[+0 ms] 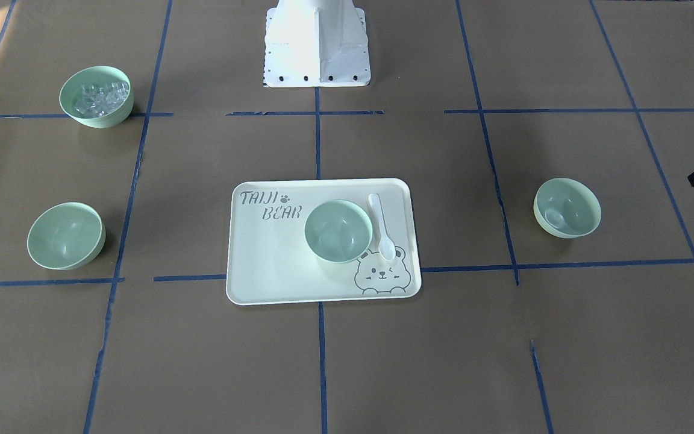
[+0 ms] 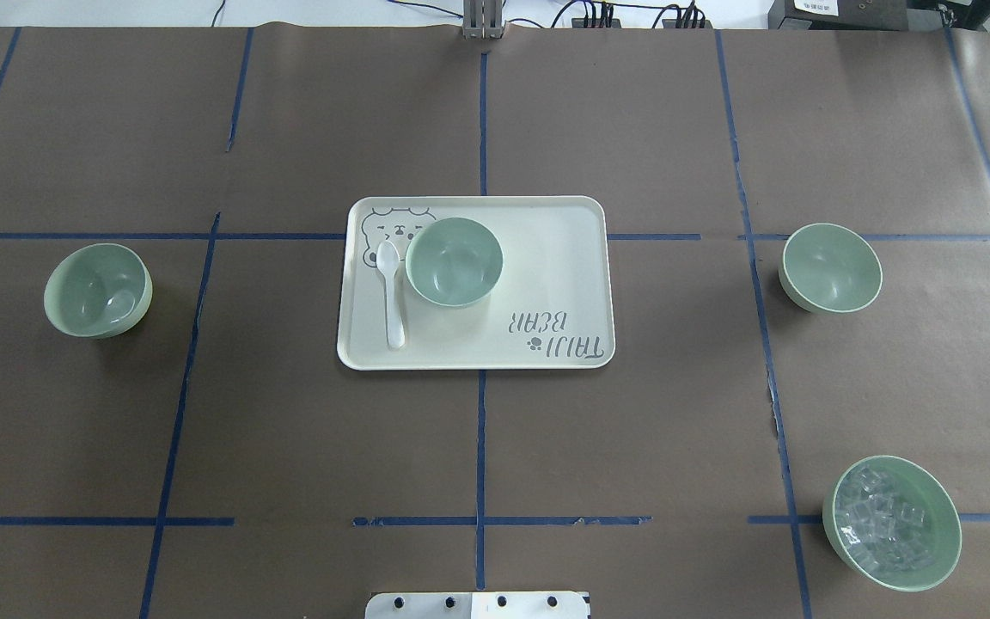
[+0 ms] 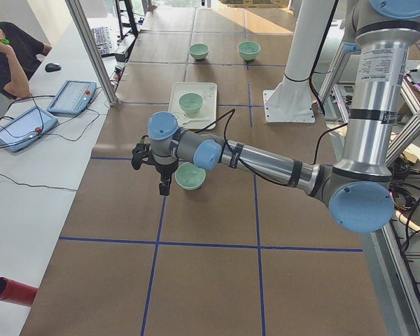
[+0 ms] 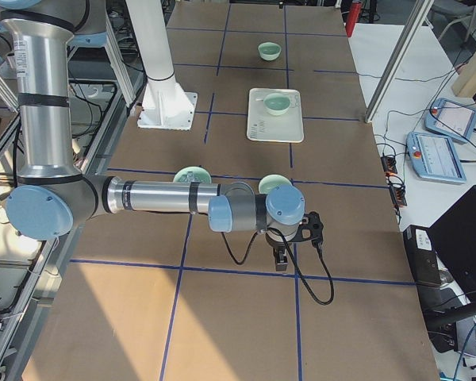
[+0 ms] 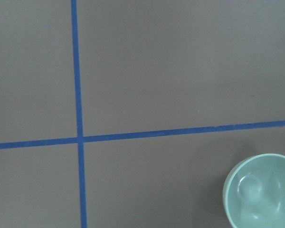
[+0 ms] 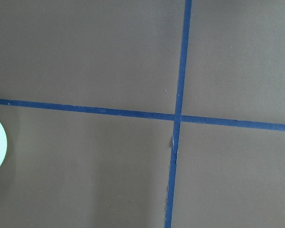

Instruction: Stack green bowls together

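One green bowl (image 2: 454, 260) is set on the tray (image 2: 546, 284), second bowl (image 2: 98, 289) and third bowl (image 2: 830, 266) well apart from it. Opening of left gripper (image 3: 164, 184) and right gripper (image 4: 280, 259) cannot be told.

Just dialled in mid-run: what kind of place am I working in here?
Most likely a robotics lab test cell: a table papered brown and gridded with blue tape, teach pendants on a side bench, a seated operator alongside.
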Available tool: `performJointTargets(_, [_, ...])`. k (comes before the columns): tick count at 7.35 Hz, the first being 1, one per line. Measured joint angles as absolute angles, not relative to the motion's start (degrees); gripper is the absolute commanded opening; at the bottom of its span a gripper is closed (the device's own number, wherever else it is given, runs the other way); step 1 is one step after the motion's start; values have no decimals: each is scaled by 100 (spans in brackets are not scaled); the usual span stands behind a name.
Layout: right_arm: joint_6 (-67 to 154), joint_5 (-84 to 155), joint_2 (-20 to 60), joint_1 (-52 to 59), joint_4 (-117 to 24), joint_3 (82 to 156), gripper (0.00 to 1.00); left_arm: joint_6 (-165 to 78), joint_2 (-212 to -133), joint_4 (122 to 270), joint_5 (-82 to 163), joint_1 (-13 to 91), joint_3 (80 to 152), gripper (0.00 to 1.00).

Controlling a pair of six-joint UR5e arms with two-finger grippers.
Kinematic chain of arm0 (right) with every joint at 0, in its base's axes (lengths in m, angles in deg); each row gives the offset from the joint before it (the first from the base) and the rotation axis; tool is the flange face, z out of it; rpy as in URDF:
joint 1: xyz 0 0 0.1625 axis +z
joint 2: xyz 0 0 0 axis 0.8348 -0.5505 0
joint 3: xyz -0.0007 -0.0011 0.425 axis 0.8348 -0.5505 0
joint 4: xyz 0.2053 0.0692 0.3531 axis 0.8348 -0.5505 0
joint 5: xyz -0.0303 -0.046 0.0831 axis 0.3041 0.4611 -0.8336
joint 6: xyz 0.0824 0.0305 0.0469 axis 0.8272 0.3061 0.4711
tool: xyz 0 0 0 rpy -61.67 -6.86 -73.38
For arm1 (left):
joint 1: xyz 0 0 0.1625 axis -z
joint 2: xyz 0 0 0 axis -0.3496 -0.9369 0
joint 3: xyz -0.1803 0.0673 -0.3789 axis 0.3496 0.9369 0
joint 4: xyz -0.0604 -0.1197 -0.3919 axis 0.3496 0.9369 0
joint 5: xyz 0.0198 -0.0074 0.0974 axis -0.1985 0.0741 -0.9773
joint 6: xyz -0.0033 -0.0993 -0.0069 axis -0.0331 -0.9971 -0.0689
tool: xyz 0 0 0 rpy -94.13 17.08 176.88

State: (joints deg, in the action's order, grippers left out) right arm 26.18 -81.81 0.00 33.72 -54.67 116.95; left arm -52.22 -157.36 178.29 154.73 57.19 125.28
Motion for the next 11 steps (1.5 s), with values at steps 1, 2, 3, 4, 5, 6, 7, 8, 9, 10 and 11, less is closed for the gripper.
performJointTargets(1, [2617, -8177, 26, 3352, -5465, 11703, 100, -5778, -15637, 18254, 15463, 5430, 12514, 100])
performJointTargets(2, [2617, -8175, 52, 3330, -5466, 11708, 100, -6312, -15478, 18810, 15400, 5126, 12489, 100])
performJointTargets(3, [2617, -8175, 63, 3316, -5467, 11710, 100, -6844, -15309, 19384, 15228, 4826, 12468, 100])
performJointTargets(4, [2618, -8176, 66, 3310, -5468, 11715, 100, -7355, -15171, 19896, 15006, 4532, 12437, 100])
performJointTargets(5, [2622, -8178, 69, 3308, -5468, 11718, 100, -7723, -15097, 20232, 14864, 4282, 12356, 100])
performJointTargets(6, [2624, -8183, 69, 3306, -5466, 11723, 100, -7959, -15070, 20423, 14708, 4035, 12246, 100])
performJointTargets(7, [2625, -8200, 81, 3306, -5463, 11748, 100, -8185, -15079, 20618, 14487, 3793, 12095, 100])
performJointTargets(8, [2625, -8205, 89, 3305, -5458, 11793, 100, -8394, -15124, 20843, 14306, 3613, 11885, 91])
performJointTargets(9, [2628, -8205, 80, 3302, -5456, 11826, 100, -8511, -15195, 21021, 14185, 3510, 11682, 66])
performJointTargets(10, [2633, -8220, 87, 3292, -5457, 11854, 100, -8557, -15252, 21103, 14126, 3464, 11557, 35])
performJointTargets(11, [2746, -8233, 106, 3238, -5457, 11917, 100, -8570, -15280, 21131, 14101, 3445, 11499, 10])
